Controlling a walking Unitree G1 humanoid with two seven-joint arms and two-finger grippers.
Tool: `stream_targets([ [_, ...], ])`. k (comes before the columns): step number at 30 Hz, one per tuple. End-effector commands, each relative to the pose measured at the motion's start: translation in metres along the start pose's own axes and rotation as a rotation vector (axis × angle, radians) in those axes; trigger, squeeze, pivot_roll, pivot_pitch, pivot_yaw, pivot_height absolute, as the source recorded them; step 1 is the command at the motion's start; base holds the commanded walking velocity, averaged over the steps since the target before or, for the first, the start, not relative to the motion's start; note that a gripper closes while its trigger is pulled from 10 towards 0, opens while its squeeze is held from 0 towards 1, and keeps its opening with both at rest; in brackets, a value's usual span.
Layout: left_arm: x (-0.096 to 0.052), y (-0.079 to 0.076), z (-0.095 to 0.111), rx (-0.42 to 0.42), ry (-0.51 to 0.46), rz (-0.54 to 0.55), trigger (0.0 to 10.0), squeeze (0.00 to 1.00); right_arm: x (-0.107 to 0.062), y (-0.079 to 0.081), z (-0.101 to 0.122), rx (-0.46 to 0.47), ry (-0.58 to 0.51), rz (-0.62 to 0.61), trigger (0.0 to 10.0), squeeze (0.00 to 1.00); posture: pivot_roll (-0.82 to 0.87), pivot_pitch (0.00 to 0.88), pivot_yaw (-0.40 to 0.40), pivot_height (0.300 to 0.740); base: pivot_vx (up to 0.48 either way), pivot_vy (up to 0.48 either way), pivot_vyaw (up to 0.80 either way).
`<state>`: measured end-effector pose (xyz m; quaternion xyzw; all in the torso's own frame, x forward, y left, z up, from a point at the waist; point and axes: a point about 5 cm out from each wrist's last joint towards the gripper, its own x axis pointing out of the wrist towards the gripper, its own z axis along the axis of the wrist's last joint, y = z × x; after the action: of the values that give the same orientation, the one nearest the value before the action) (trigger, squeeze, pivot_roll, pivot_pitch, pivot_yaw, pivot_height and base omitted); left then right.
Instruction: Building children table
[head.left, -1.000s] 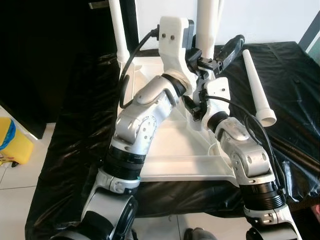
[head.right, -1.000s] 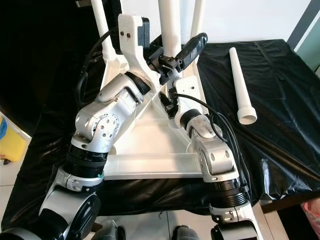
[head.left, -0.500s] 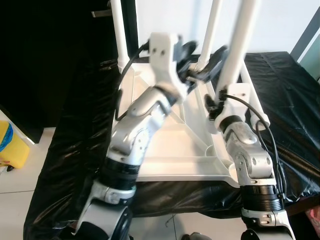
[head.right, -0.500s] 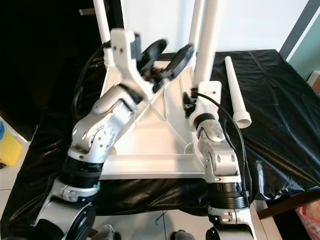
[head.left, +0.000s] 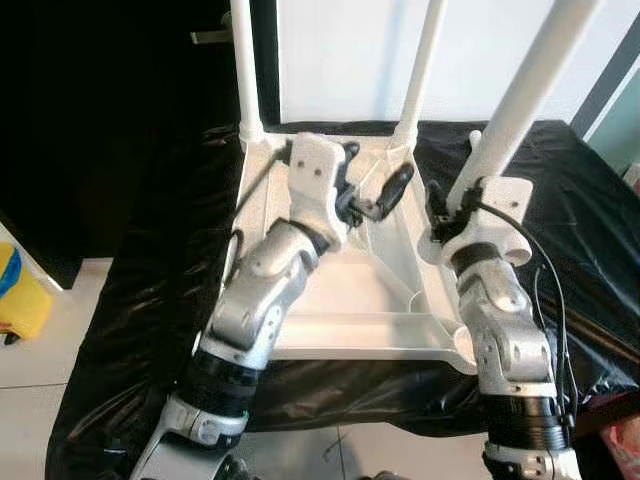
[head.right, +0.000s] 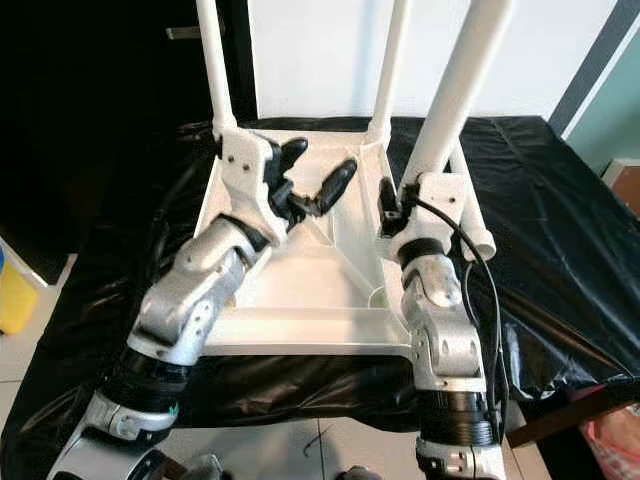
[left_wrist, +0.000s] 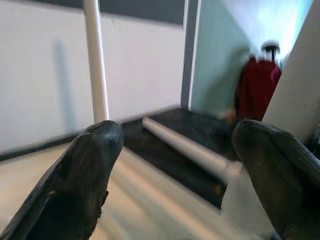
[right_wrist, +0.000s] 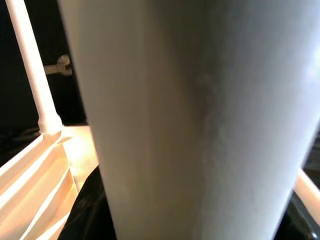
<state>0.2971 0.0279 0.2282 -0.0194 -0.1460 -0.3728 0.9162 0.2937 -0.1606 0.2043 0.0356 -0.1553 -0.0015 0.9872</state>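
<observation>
The white children's table (head.left: 345, 300) lies upside down on a black cover. Two white legs stand upright at its far corners, one on the left (head.left: 243, 60) and one further right (head.left: 423, 60). A third, thicker leg (head.left: 530, 90) leans up and to the right from the table's right side. My right gripper (head.left: 447, 197) is shut on its lower part, and this leg (right_wrist: 190, 115) runs close between the dark fingers. My left gripper (head.right: 315, 172) hangs open above the table's underside, holding nothing. A loose leg (left_wrist: 190, 150) lies on the cover beyond it.
The black cover (head.left: 150, 300) drapes over the work surface and ends at a front edge near me. A yellow object (head.left: 15, 290) stands on the tiled floor at the left. A red object (left_wrist: 257, 87) stands far off by a wall.
The whole view has shifted. My left gripper has come away from the thick leg and dropped over the table's underside. The leg in my right gripper now leans to the right.
</observation>
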Motion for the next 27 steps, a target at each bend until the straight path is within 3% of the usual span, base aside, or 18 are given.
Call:
stream_targets([
  [1,-0.006,-0.01,-0.02,0.059,0.066,-0.104,10.0,0.0,-0.009,-0.004,0.004,-0.023,-0.058,0.002,10.0,0.0,0.01,0.0,-0.06,0.74,0.0,0.0,0.0],
  [7,-0.009,-0.011,-0.026,0.082,0.08,-0.122,10.0,0.0,-0.014,-0.003,0.003,-0.02,-0.063,0.012,10.0,0.0,0.01,0.0,-0.056,0.74,0.0,0.0,0.0],
  [12,-0.017,-0.013,-0.042,0.113,0.145,-0.178,10.0,0.0,-0.028,-0.002,-0.001,-0.027,-0.074,0.018,10.0,0.0,0.0,0.0,-0.041,0.74,0.0,0.0,0.0],
  [19,-0.027,-0.031,-0.065,0.234,0.24,-0.351,10.0,0.0,-0.036,-0.011,-0.01,-0.032,-0.055,-0.028,10.0,0.0,0.0,0.0,-0.022,0.74,0.0,0.0,0.0],
  [27,-0.03,-0.037,-0.08,0.264,0.301,-0.406,10.0,0.0,-0.039,-0.013,-0.013,-0.033,-0.048,-0.054,10.0,0.0,-0.01,0.007,-0.006,0.74,0.0,0.0,0.0],
])
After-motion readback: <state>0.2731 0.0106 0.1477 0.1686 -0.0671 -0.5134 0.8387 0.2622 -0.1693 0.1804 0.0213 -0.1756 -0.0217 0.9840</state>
